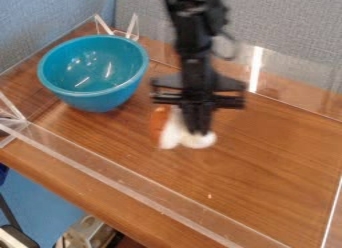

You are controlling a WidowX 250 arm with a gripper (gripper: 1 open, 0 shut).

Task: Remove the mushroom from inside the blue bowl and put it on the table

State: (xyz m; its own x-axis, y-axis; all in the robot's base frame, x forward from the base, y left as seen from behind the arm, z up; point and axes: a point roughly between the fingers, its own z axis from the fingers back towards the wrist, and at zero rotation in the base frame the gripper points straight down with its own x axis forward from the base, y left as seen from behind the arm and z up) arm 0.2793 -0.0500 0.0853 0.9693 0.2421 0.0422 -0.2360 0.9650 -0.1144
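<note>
Mushroom (175, 132): small toy, orange-brown cap showing at left of the jaws, cream-white stem end lower down, motion-blurred so detail is soft. It sits out of the blue bowl (91, 74), low over the bench (267, 162) near the middle, just right of the bowl but apart from it (whether it touches the wood I cannot tell).

Bowl is glossy turquoise, round, deep, upright at the back-left corner, nothing visible inside but highlights.

Edges: low clear acrylic walls (134, 184) ring the brown wood-grain surface; front wall runs diagonally along the lower left, back wall behind the arm. Open wood spreads to the right and front of the mushroom, the wide stretch toward the right corner bare.

Gripper (198, 132) is black and points straight down from the dark arm, with a crossbar above the fingers. Jaws are closed tight on the mushroom; it is pinched between the tips, the cap sticking out to the left, the pale stem under the fingertips.
</note>
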